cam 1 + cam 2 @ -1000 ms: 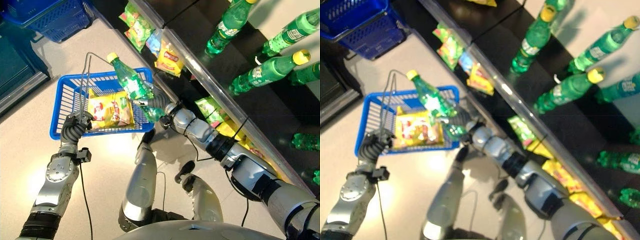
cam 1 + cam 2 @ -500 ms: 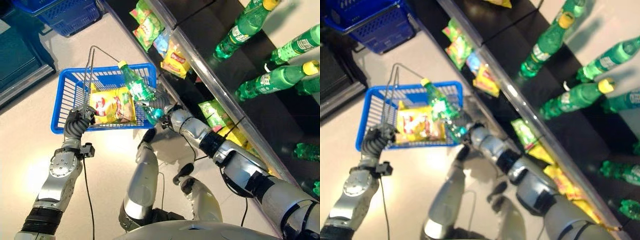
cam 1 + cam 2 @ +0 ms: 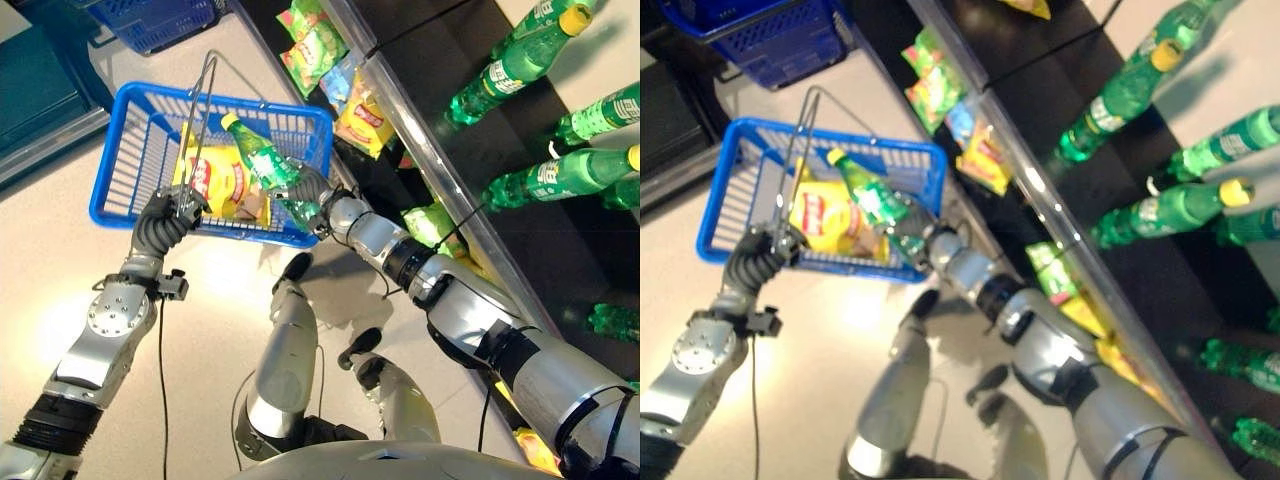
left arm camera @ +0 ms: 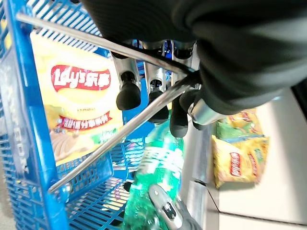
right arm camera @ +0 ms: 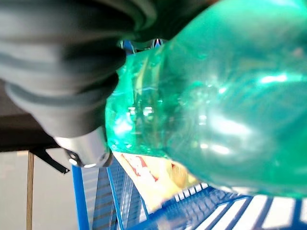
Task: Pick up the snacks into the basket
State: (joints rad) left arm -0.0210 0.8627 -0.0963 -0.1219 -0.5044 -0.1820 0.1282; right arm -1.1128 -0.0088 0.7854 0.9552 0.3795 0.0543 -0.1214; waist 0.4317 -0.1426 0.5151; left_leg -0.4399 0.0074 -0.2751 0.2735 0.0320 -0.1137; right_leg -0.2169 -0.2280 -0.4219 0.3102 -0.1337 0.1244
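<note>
Lowered past the basket [image 3: 120,150] rim, green bottle [image 3: 268,172] in right robot hand [image 3: 312,195].

Even, bright overhead light. Floor [image 3: 60,300] pale with a hot glare patch at 9 o'clock below the basket [image 3: 120,160]. Shelf edge [image 3: 420,150] shows a bright specular streak. Right eye view soft throughout. Right wrist view: bottle [image 5: 230,105] out of focus, with white highlights.

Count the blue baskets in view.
2. One basket hangs by its wire handle from the left hand, holding a yellow chip bag. A second basket sits on the floor at the top edge, cut off.
</note>
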